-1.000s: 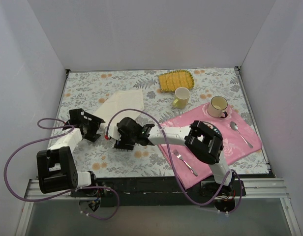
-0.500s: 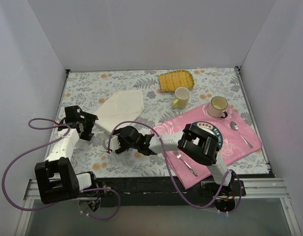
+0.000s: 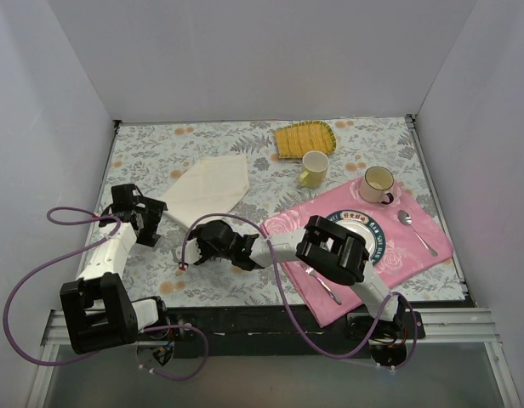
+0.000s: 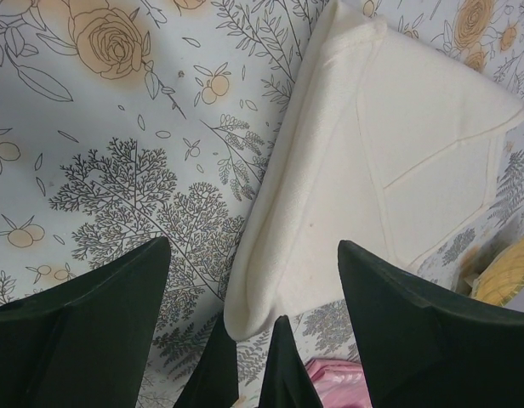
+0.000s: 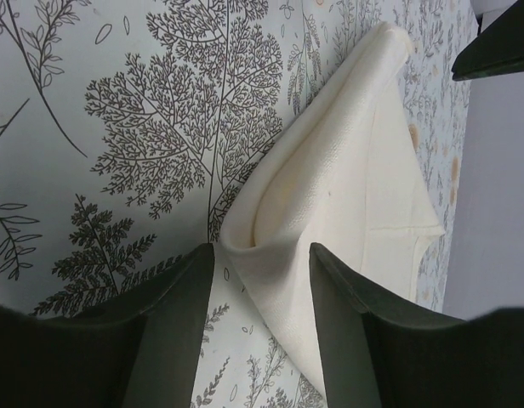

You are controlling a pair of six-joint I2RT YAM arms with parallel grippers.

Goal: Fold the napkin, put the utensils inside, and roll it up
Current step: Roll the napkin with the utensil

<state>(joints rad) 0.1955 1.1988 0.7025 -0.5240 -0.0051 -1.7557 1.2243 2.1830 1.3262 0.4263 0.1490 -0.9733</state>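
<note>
The right end effector [image 5: 262, 251], jaws apart, straddles the near corner of the plain cream-white cloth napkin [image 5: 347, 170] on the left half of the floral-print desk [image 3: 151, 157]. It should pinch just that raised fold before lifting. The left end effector [image 4: 253, 251] gapes wide beside it. The surface lies flat, and white walls [image 3: 245, 59] enclose it.

Plain cream napkin [image 3: 209, 183] on a grey-leaf, orange-bloom surface [image 3: 143, 153] — pink rose-print placemat [image 3: 415, 242], yellow ribbed mat [image 3: 303, 138].
</note>
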